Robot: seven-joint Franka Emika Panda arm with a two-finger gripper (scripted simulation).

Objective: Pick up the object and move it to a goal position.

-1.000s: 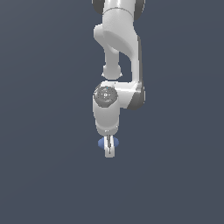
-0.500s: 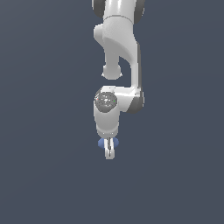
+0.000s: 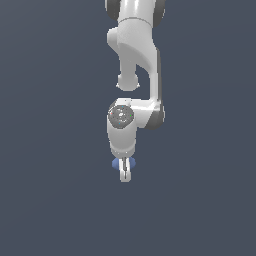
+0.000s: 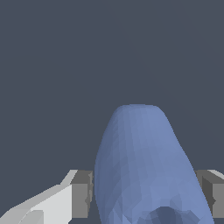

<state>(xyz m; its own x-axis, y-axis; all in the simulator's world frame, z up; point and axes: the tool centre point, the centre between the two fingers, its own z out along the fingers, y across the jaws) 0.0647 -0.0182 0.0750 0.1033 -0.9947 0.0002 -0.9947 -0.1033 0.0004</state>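
Blue object (image 4: 142, 166) sits lengthwise between the tool's (image 4: 146, 192) pads (image 4: 82, 194).

Flat even render light, sharp, shadowless.

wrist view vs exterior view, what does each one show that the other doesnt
Only the wrist view shows the blue object close up: its rounded faceted body, a dimple at one end, and grey pads flanking it on both sides. Only the exterior view shows the white arm reaching down and its wrist joint. Both show the gripper with its fingers around the blue object, against a plain dark grey background.
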